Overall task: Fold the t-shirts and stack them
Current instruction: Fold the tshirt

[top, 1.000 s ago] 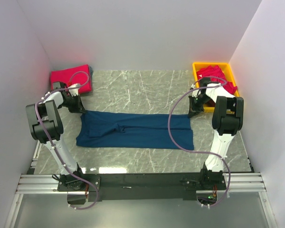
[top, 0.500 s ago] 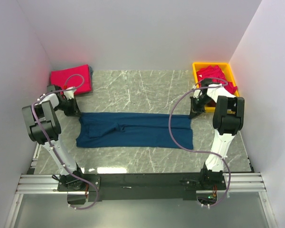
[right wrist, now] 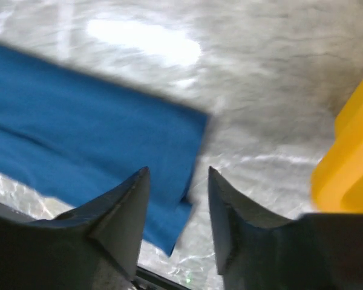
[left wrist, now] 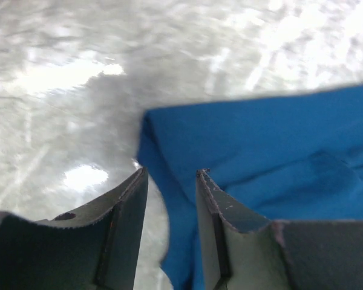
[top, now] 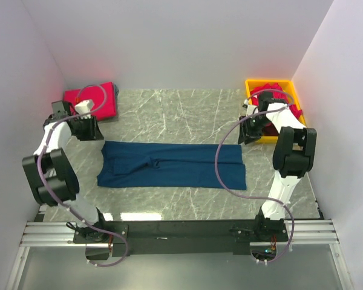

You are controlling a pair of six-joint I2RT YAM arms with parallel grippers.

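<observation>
Left jaws first: parted to a narrow gap, with nothing between them. Through that gap, in the left wrist view, the far left corner of the navy t-shirt (left wrist: 278, 157) shows below on the marbled grey worktop (top: 181, 115), and the cloth is clear of the jaws. Over to the right jaws, which are parted a touch wider and just as bare. The shirt's far right corner lies just under them, and a wall of the yellow bin (right wrist: 345, 175) stands off to their right.

From the top camera, the navy shirt lies flat as a long band across the middle of the worktop, one end near each arm, with a small wrinkle left of its centre. Its left end flares a little toward the near edge.

The left jaws hang just beyond the shirt's far left corner, between it and the folded red-pink t-shirts (top: 94, 99) stacked in the back left corner. The right jaws hang at the far right corner of the shirt, close to the front of the bin. The bin sits in the back right corner against the wall and holds a loose heap of red-pink shirts (top: 281, 90), partly hidden by the right arm (top: 293, 151). The left arm (top: 48, 175) bends up along the left wall, and a purple cable (top: 221, 163) loops from the right arm over the shirt's right end.
</observation>
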